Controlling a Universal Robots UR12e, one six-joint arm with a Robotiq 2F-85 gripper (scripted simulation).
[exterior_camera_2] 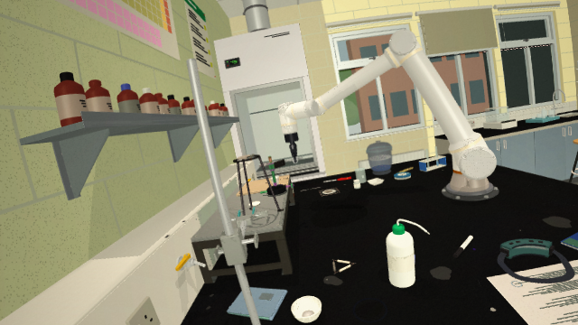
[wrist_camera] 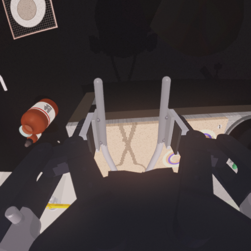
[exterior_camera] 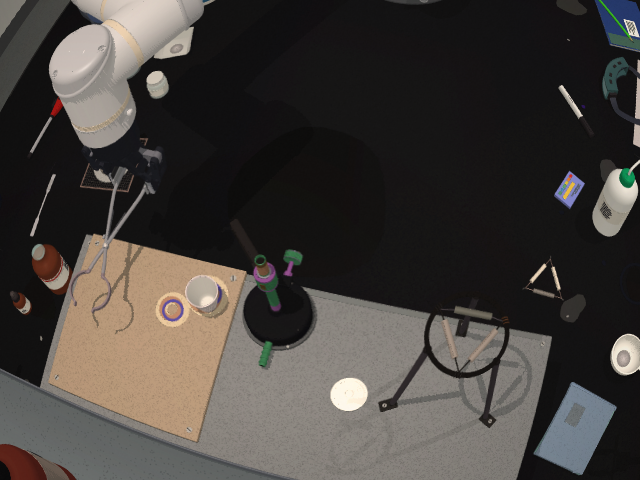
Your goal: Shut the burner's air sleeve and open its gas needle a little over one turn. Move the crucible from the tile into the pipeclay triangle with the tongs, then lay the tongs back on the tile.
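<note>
The metal tongs (exterior_camera: 106, 243) are held by their two handles in my gripper (wrist_camera: 132, 131) and hang above the tan tile's (exterior_camera: 145, 330) far left corner, jaws spread open over the tile. The white crucible (exterior_camera: 203, 293) stands upright on the tile's right side, next to a purple ring mark (exterior_camera: 172, 309). The burner (exterior_camera: 271, 289) stands on its black base just right of the tile, with a green needle knob (exterior_camera: 265, 354) at the far side. The pipeclay triangle (exterior_camera: 468, 336) rests on the black tripod further right.
Behind the work lies the black bench with a wire gauze (wrist_camera: 30, 16) and a small jar (exterior_camera: 156, 84). Brown bottles (exterior_camera: 50, 268) stand left of the tile. A white disc (exterior_camera: 349, 395) lies on the grey slab between burner and tripod.
</note>
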